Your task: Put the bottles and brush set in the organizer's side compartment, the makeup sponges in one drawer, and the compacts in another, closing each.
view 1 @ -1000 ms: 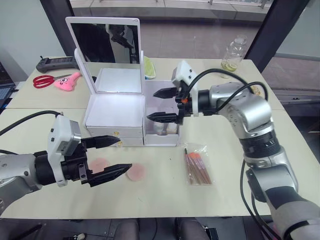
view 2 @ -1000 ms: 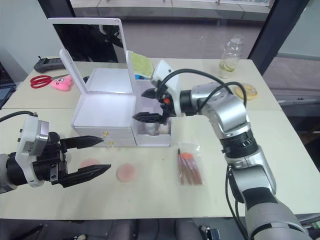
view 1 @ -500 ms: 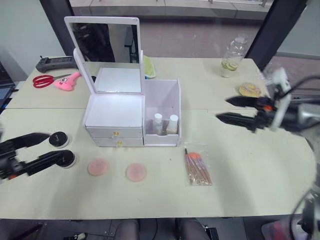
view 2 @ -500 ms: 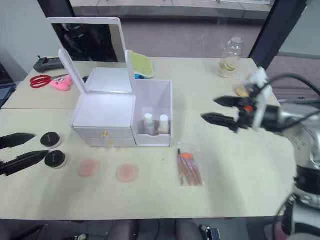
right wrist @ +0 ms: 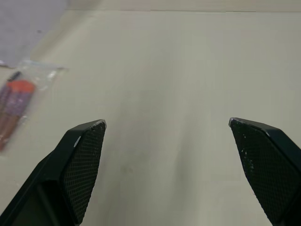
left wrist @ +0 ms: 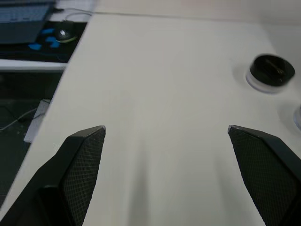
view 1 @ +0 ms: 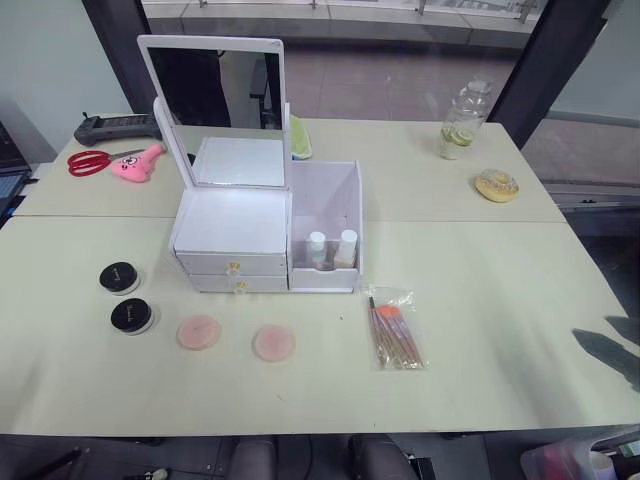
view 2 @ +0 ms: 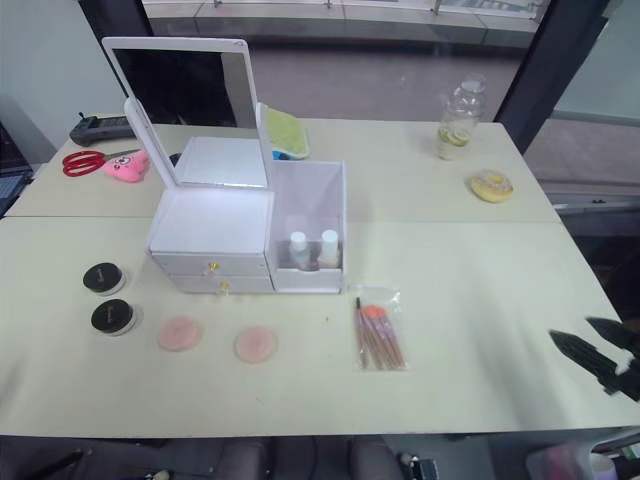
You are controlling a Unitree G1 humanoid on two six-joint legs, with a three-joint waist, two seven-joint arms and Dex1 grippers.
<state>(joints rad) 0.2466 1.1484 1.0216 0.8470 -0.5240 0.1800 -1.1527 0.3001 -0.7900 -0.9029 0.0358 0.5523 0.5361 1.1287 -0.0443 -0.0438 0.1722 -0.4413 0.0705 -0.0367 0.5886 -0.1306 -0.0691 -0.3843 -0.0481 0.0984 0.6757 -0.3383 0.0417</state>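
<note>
both sets of fingers are spread wide and hold nothing: the right gripper hangs over bare bench near its right front edge, with the brush set off to one side in its wrist view, and the left gripper hangs over bare bench near the left edge, with one of the compacts ahead of it. the right gripper's fingertips show at the right edge of the right eye view. toward the middle, the brush set lies flat on the bench in front of the organizer, to its right. the two bottles stand upright side by side in the side compartment. both drawers are shut. the two makeup sponges lie on the bench in front of the drawers, apart from each other. the two compacts sit further left, one behind the other. at the back are red scissors, a pink toy, a drink bottle and a doughnut.
</note>
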